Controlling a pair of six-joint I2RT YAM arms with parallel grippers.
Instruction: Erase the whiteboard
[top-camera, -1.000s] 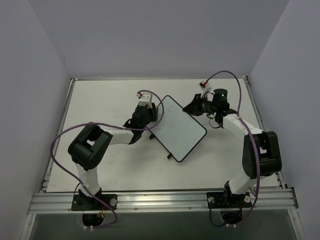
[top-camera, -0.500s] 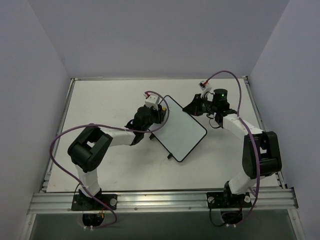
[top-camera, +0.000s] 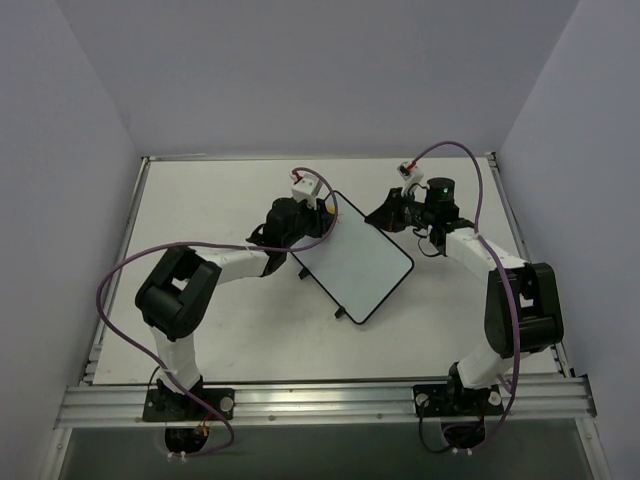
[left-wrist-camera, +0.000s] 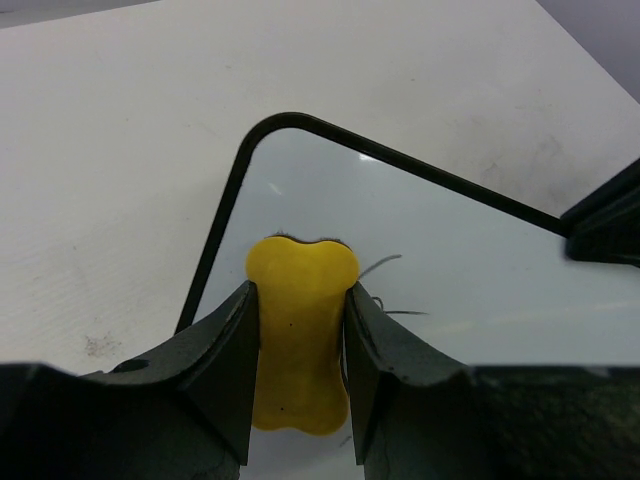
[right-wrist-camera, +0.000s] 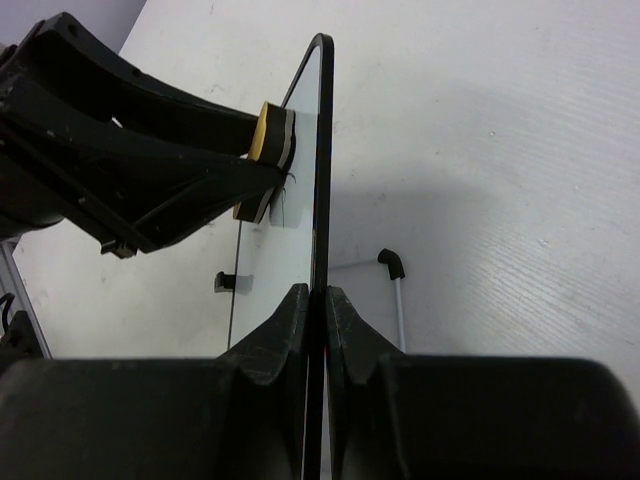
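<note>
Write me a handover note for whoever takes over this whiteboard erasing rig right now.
Left gripper: shut on the yellow eraser, which is pressed on the whiteboard near its far corner.
Right gripper: shut on the whiteboard's edge, steadying it.
Done: most of the face looks clean.
To do: wipe the few faint strokes beside the eraser.
</note>
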